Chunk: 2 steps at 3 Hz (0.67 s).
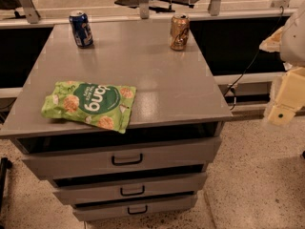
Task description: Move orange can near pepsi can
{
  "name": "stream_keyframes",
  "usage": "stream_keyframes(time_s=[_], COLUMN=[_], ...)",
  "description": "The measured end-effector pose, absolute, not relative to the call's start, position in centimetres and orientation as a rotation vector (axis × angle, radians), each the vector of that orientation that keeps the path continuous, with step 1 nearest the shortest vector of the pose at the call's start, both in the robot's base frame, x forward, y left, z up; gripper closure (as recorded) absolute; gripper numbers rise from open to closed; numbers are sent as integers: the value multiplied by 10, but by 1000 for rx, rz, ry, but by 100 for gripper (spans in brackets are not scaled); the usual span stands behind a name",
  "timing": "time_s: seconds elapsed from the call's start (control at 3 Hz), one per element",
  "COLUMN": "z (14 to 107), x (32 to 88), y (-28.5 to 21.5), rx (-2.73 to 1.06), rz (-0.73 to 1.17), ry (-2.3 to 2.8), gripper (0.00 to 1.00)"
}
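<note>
Pincer (284, 104) hangs right of upright orange can (179, 31).

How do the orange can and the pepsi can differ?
The orange can is orange-gold with brownish print; the pepsi can is dark blue with white markings. The orange can stands at the back right of the cabinet, the pepsi can at the back left. Both stand upright, alike in size, with silver tops. The gripper hangs beyond the cabinet's right side, touching neither.
</note>
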State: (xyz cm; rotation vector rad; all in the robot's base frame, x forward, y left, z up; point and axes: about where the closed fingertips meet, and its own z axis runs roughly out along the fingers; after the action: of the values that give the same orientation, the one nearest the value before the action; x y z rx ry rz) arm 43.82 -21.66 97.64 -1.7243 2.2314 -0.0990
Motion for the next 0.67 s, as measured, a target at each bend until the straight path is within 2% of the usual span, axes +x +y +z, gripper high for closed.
stream_keyframes(time_s=[0.67], z=[977], x=[458], y=[-220], rx=[-1722], rz=[-80], ry=[2180], gripper=[0])
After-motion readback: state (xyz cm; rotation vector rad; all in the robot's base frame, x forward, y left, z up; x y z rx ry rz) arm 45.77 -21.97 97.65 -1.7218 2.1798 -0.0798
